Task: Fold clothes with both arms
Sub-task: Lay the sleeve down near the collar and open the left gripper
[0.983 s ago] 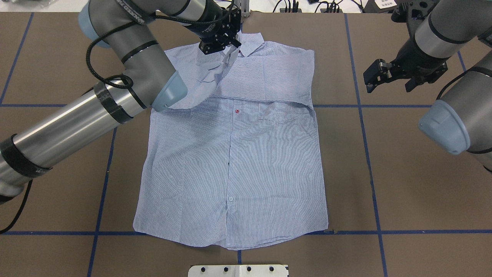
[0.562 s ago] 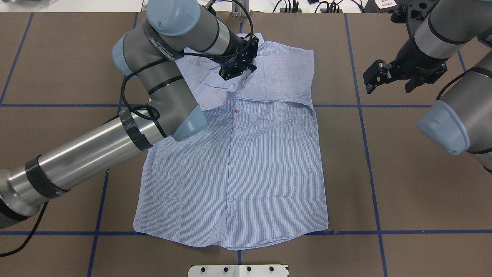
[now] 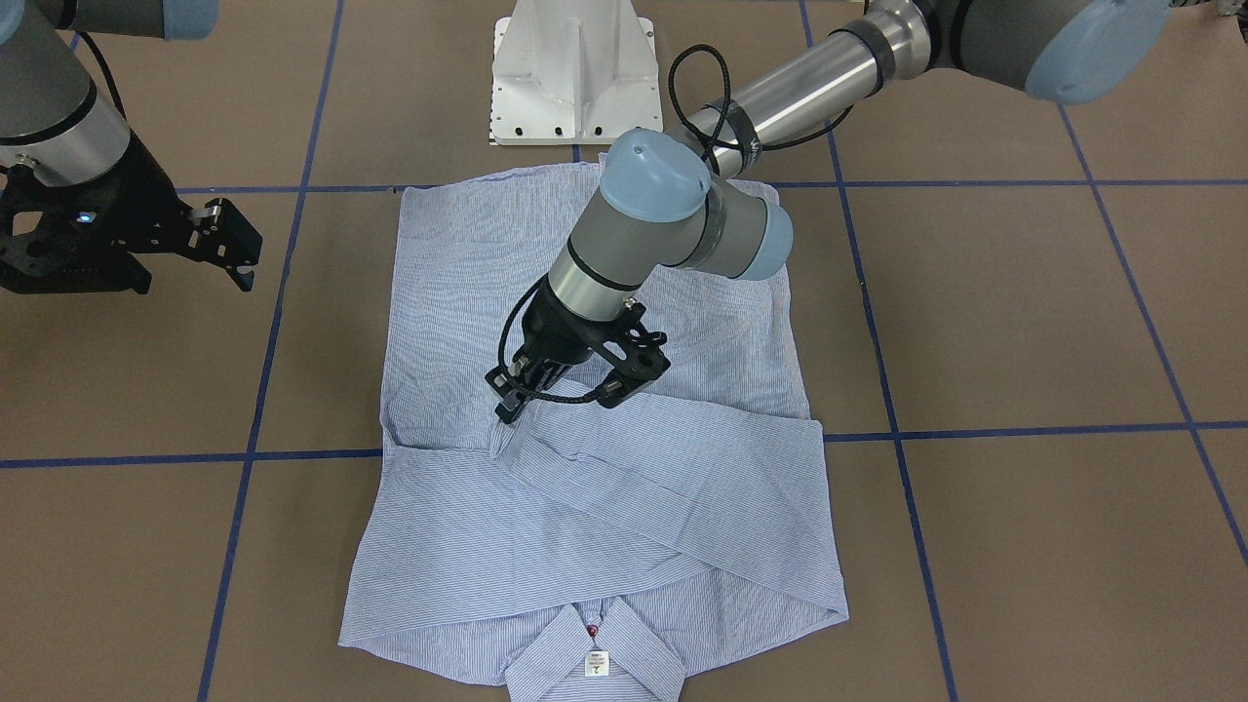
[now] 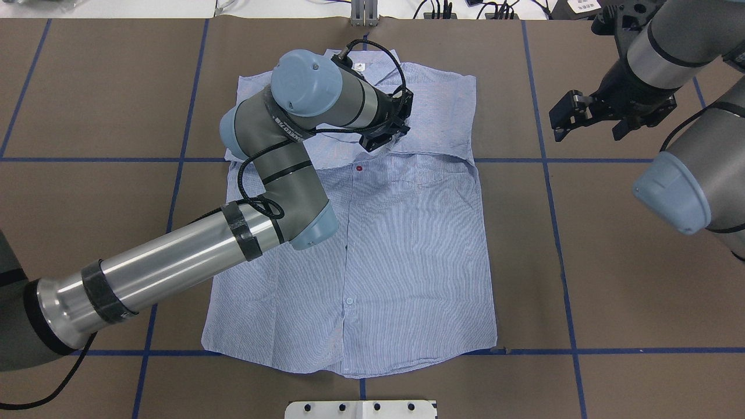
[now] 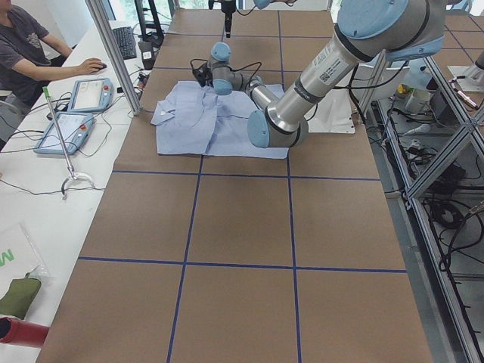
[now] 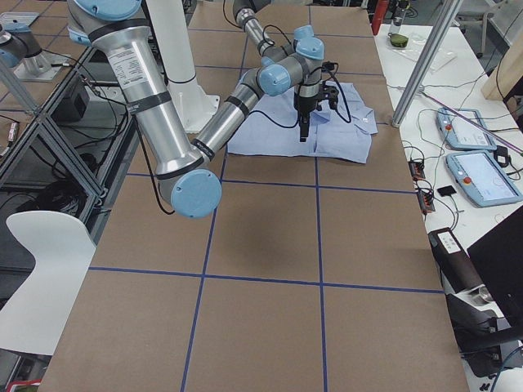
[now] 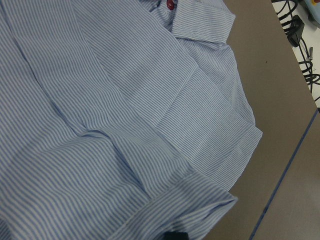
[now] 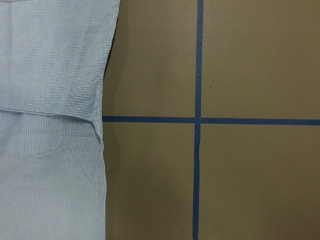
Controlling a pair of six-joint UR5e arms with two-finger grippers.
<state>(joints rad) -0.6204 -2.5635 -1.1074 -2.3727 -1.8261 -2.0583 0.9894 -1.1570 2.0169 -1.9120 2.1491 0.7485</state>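
Table (image 4: pixel 640 291): long brown surface, split into big squares by blue tape lines (image 4: pixel 553 203). It takes up most of both side views. A metal frame runs along the robot's side, with cables (image 5: pixel 446 212) hanging under it. A white bench (image 5: pixel 45 174) sits along the far side, behind a slanted metal post (image 5: pixel 113 53). An operator (image 5: pixel 30 45) sits there, one hand by a tablet-style pendant (image 5: pixel 91 94). A white chair (image 6: pixel 41 253) stands off the table's robot side. The white base (image 3: pixel 575 73) is bolted at the table edge, just past the shirt's hem.

Left arm (image 4: pixel 174 267): reaches from the table's left across the shirt, elbow over the chest.

Right arm (image 4: pixel 669 46): parked to the right, clear of the cloth.

Shirt (image 4: pixel 407 262): flat mid-table, front up, hem toward the base, collar (image 3: pixel 595 648) away from it. Both sleeves are folded in and cross over the upper chest.

Left gripper (image 3: pixel 561 395): low over the crossed sleeves, jaws shut. One fingertip (image 3: pixel 504 408) sits right at the top sleeve's cuff. Cloth is pinched, so it reads as held.

Right gripper (image 4: pixel 588 135): jaws apart, holding nothing, above bare table just beside the shirt's shoulder edge.

Small stuff: one red button (image 4: pixel 358 169) shows below the sleeves. A white tag (image 3: pixel 596 665) sits inside the collar.
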